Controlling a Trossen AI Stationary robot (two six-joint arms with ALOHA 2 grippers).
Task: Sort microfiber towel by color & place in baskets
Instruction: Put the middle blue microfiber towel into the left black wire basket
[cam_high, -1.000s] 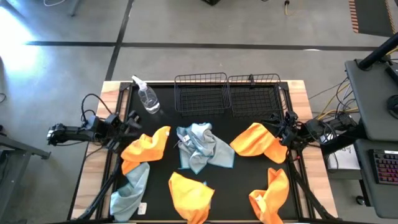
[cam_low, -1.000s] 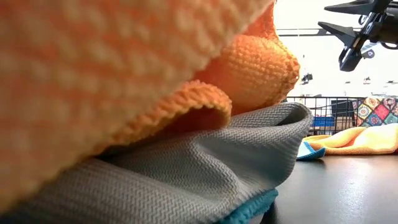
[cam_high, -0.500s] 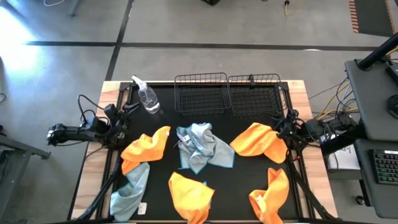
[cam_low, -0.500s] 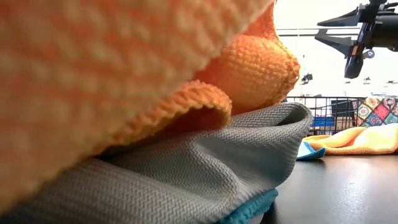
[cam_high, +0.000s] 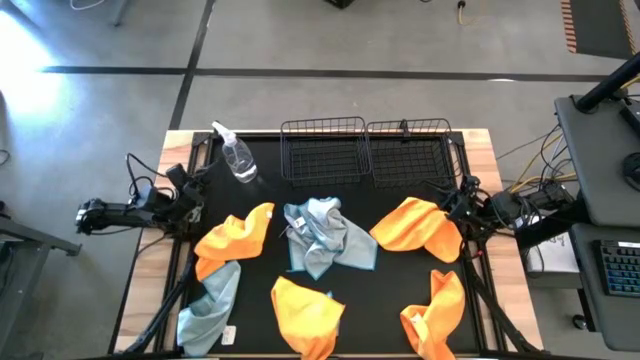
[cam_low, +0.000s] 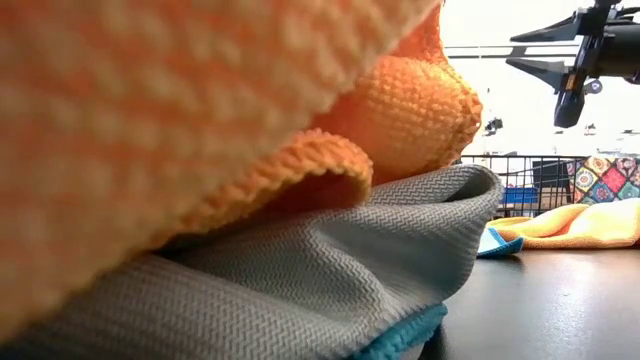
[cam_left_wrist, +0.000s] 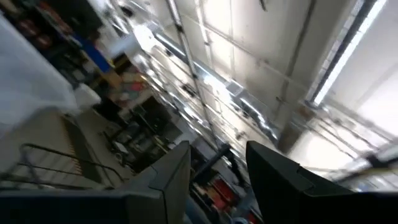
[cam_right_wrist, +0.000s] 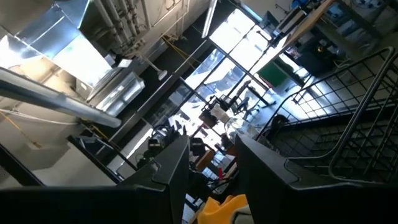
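from above, a black tabletop (cam_high: 390, 300) with pale wood edges carries crumpled soft towels: an orange towel (cam_high: 232, 238) at the left, a blue-grey towel (cam_high: 322, 236) bunched in the middle, another orange one (cam_high: 414, 226) at the right, a third orange one (cam_high: 305, 312) at the near edge, a fourth (cam_high: 437, 315) at the near right corner, and a second blue-grey one (cam_high: 208, 303) at the near left with a small white label too small to read. two black wire-mesh baskets (cam_high: 366, 152) stand side by side at the far edge, touching, with no towel in them; a clear spray bottle (cam_high: 236, 155) lies just left of them. the left hand (cam_high: 185, 192) hangs over the left edge, apart from the towels, and the right hand (cam_high: 455, 205) sits over the right edge just beside the right orange towel. in the low view, a coarse knitted orange cloth lies over a herringbone-weave grey one with a teal edge, filling most of the picture; a hand (cam_low: 570, 75) hangs high at the right with its fingers spread, holding nothing. in the left wrist view, the two dark fingers (cam_left_wrist: 168, 180) stand apart and point up at the ceiling with nothing between them. in the right wrist view, the fingers (cam_right_wrist: 174, 162) are likewise parted and empty, with basket wire (cam_right_wrist: 348, 130) beyond and a bit of orange towel (cam_right_wrist: 221, 208) between them lower down.
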